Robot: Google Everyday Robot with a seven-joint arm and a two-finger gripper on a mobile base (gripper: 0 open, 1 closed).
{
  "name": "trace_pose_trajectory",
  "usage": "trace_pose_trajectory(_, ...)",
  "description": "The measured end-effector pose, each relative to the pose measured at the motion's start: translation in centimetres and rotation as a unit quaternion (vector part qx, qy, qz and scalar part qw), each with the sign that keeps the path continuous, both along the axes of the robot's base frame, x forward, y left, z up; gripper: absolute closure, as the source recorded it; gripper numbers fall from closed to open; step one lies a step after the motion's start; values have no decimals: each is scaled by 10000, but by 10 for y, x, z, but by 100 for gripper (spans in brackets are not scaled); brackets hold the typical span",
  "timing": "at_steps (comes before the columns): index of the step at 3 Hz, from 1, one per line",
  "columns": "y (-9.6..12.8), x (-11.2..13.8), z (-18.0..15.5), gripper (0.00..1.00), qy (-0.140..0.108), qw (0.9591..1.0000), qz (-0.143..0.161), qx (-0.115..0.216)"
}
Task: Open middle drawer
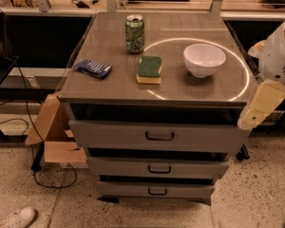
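Note:
A grey metal cabinet (85, 96) has three stacked drawers. The middle drawer (118, 167) is a wide shallow grey front with a small dark loop handle (159, 169). It sits between the taller top drawer (109, 134) and the narrower bottom drawer (123, 190). My gripper (260, 104) is a cream-coloured part hanging below the white arm (280, 56). It is at the cabinet's right front corner, level with the top drawer, above and right of the middle drawer's handle. It holds nothing that I can see.
On the cabinet top stand a green can (134, 33), a green-and-yellow sponge (149, 69), a white bowl (204, 59) and a blue packet (93, 68). A cardboard box (54, 134) and cables lie on the floor at the left. A white shoe (13, 218) is at bottom left.

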State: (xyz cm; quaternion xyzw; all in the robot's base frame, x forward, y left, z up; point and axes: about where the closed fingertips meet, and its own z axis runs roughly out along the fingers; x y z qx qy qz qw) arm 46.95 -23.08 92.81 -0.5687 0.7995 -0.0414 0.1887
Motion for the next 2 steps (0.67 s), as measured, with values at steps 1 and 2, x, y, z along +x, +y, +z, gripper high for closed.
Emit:
trace_pose_trajectory(1, -7, 13, -34, 0, -26, 9995, -257, 153)
trace_pose_trajectory(2, -7, 17, -38, 0, -62, 9994, -279, 176)
